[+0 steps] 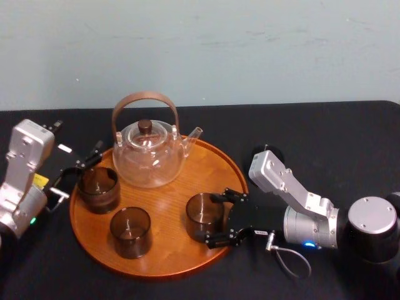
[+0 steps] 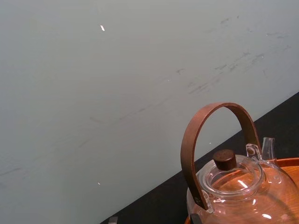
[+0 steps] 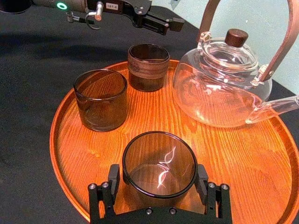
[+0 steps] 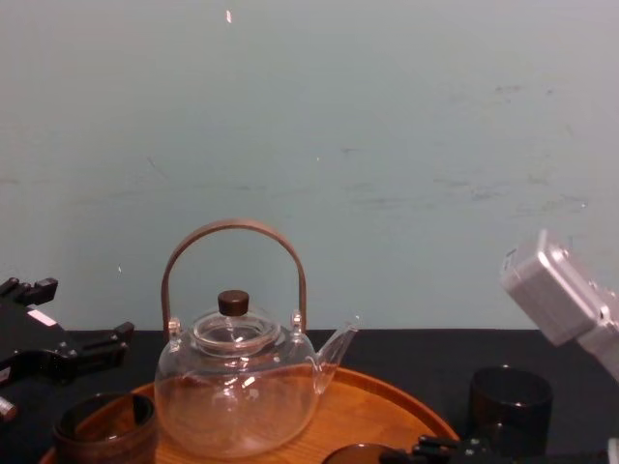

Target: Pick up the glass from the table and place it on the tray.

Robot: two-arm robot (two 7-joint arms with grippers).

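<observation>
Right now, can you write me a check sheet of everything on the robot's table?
Surface: black table.
Job's things: round wooden tray; smoky glass standing on its right side.
Clutter: glass teapot, plain glass and wood-banded glass on the tray; dark cup on the table off the tray.
Grippers: right gripper around the smoky glass; left gripper open beside the wood-banded glass.
Cables: thin loop at the right arm's wrist.
Surroundings: pale scuffed wall.

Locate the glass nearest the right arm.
Head view: the glass stands on the tray's right side, between the right gripper's jaws, right of the front glass and front-right of the teapot.
</observation>
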